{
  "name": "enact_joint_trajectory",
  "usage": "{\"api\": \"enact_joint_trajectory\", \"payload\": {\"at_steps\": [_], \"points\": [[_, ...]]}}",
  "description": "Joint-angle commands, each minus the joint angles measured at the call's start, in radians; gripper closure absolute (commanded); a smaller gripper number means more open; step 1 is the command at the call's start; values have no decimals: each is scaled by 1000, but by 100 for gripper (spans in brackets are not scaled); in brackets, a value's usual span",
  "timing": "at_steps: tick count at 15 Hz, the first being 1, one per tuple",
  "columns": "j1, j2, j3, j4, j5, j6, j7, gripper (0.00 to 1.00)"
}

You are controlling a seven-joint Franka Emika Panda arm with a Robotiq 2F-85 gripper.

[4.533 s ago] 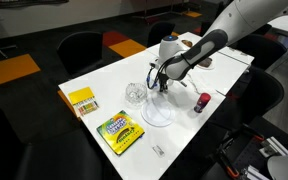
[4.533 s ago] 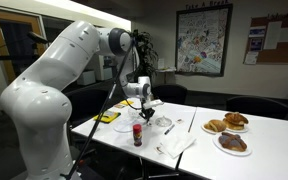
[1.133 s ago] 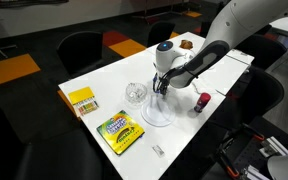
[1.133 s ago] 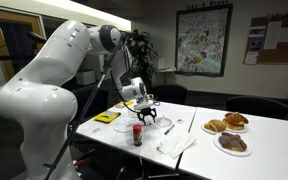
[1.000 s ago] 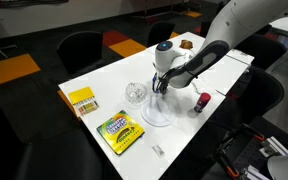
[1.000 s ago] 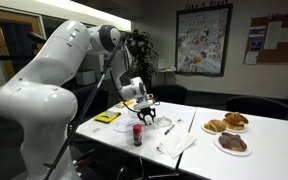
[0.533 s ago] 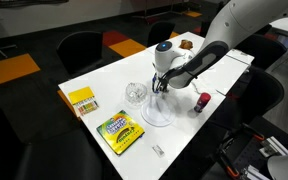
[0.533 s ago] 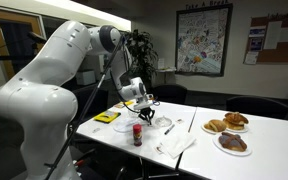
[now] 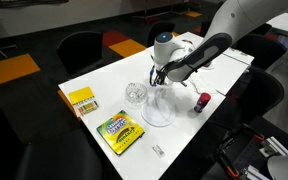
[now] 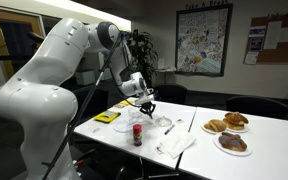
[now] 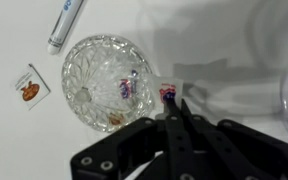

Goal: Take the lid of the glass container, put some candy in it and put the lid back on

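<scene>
At the bowl's (image 11: 102, 70) rim, the gripper (image 11: 172, 103) has its fingers pinched together on one candy (image 11: 167, 92). The single bowl stands mid-table (image 9: 109, 82), well off every edge, with bare top around it. One lid (image 9: 157, 113) lies just beside it. A second candy (image 11: 127, 86) lies inside the bowl.

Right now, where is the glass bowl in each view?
Exterior view: glass bowl mid-table, left of the gripper.
Exterior view: too small to pick out; likely below the gripper.
Wrist view: centre-left, left of the gripper holding a candy.
Shared landmark: the gripper.
</scene>
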Motion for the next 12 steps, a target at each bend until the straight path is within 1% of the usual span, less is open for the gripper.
{"api": "enact_joint_trajectory", "payload": {"at_steps": [1, 4, 6, 9, 10, 12], "points": [[-22, -82, 40, -19, -6, -8, -80, 99], [-69, -109, 119, -17, 30, 33, -208, 99], [-95, -105, 163, -6, 39, 74, -290, 99], [-188, -64, 287, 16, 143, 141, -475, 99], [-223, -48, 334, 23, 188, 145, -540, 99], [-285, -6, 423, 51, 275, 117, -656, 99]]}}
